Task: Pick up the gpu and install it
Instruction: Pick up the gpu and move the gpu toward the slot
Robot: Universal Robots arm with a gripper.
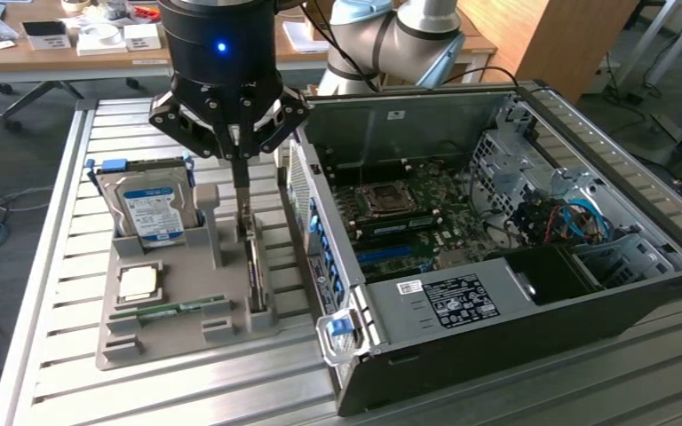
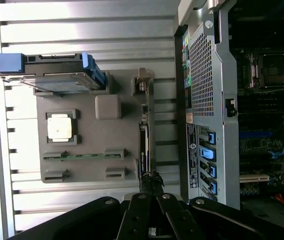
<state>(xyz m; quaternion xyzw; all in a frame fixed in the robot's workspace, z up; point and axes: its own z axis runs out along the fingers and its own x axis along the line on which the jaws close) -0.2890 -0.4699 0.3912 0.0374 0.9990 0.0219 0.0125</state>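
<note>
Gripper (image 1: pixel 241 177) fingers are pressed together into one narrow point, aimed straight down over the gray parts tray (image 1: pixel 122 342). In the wrist view the closed tips (image 2: pixel 152 181) sit in line with the gpu's (image 2: pixel 144 142) top edge. Can't tell whether they touch the card or hang just above it; nothing looks lifted.

gpu (image 1: pixel 253 262): stands on its long edge in the tray slot nearest the pc case (image 1: pixel 625 293), running parallel to the case's rear panel. Seen edge-on from both cameras, so it reads as a thin dark strip. There's a sliver of green board along it in the wrist view and a pale metal piece at the end toward the hard drive, which looks like the bracket. The cooler face isn't readable from these angles.

Rest of the tray:
- hard drive (image 1: pixel 149 213) with a blue-white label, propped upright at the far end in blue rails
- square cpu (image 1: pixel 139 284) lying flat in its pocket
- narrow green memory stick (image 1: pixel 181 308) on edge, near the front

The tray sits on the slatted aluminium table (image 1: pixel 57 266), just beside the case on the exterior view's left. The case lies on its side with the panel off and the motherboard (image 1: pixel 407 209) exposed. No card is seated in its slots.
</note>
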